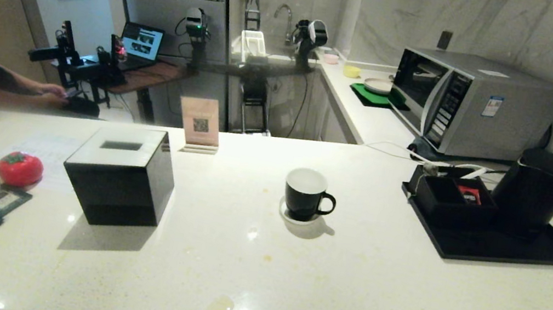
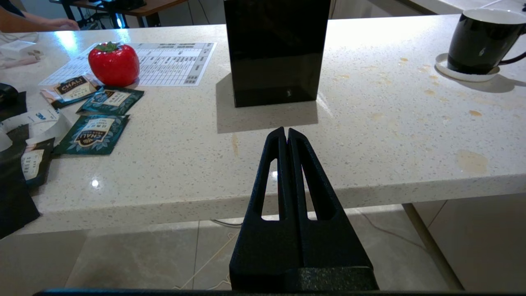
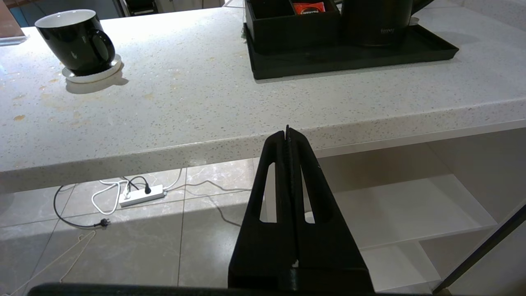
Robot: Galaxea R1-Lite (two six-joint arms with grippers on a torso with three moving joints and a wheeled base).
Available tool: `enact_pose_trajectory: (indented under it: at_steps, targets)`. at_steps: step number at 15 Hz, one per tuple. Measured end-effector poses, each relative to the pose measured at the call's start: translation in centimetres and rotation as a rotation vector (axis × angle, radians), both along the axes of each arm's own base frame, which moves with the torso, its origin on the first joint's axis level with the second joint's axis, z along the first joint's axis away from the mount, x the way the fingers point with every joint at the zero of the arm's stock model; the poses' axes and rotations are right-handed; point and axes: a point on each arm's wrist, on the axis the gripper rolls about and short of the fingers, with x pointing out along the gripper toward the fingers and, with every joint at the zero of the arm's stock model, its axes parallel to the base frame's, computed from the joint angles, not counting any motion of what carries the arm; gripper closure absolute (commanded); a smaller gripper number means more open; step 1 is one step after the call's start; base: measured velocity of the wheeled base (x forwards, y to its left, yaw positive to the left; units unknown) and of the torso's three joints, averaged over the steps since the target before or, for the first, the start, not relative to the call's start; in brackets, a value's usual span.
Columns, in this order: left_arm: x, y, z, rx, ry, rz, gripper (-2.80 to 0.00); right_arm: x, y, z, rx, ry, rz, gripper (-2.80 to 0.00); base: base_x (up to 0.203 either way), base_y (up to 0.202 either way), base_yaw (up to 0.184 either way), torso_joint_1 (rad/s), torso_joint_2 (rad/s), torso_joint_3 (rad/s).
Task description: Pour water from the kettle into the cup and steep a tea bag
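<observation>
Kettle upright on black tray, counter's right end, spout toward cup mid-counter on saucer: short pour path. Left gripper, right gripper parked off counter edge, jaws closed, empty. Tea bag sachets at counter's left end.

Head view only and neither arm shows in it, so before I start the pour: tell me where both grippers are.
Observer: Left gripper is shut, empty, hanging before the counter's front edge, facing the black tissue box.
Operator: Now the right one.
Observer: Right gripper is shut too, before the counter edge, with the kettle on its black tray ahead.
Operator: Read me those sachets on my left.
Observer: The teal sachets are printed CHALI; no loose tea bag shows.
</observation>
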Motion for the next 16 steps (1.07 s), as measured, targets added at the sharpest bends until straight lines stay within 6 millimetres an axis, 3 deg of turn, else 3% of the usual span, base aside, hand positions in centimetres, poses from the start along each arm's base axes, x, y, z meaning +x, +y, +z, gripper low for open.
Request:
enact_pose_trajectory:
  at_steps: [16]
  targets:
    - [0.00, 0.00, 0.00, 0.000, 0.000, 0.001, 0.00, 0.00, 0.00, 0.00, 0.000, 0.000, 0.000, 0.00, 0.000, 0.000, 0.000, 0.000, 0.00, 0.000]
